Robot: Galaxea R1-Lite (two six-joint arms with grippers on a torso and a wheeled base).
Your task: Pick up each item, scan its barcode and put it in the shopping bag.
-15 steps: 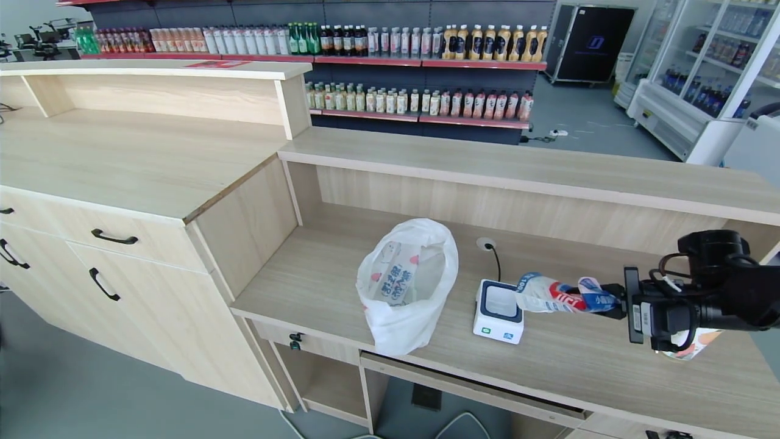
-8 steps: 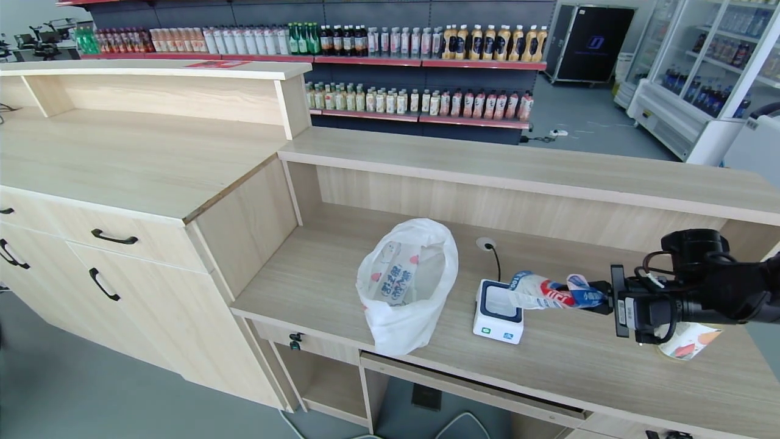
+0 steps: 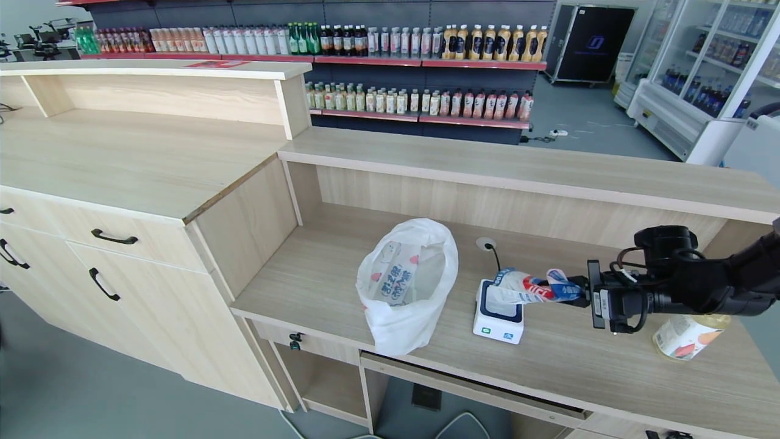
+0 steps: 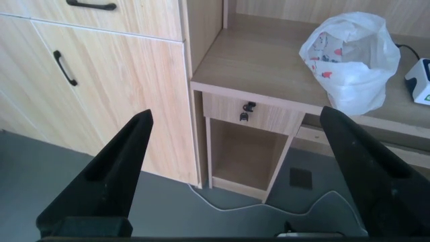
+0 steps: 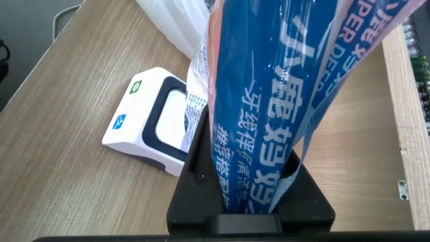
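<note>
Above the wooden counter (image 3: 585, 366), the right claw (image 3: 577, 292) grips a dental floss packet (image 3: 525, 287) over the scanner (image 3: 496, 322).

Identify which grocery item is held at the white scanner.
The blue, red and white plastic packet in the right gripper; the white carton is bagged, the bottle stands aside.

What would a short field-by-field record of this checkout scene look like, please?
right gripper: shut on dental floss packet
dental floss packet: held roughly level, free end over the scanner
shopping bag: open, left of the scanner, carton inside
left gripper: open, holding nothing
bottle: on the counter, by the right arm
</note>
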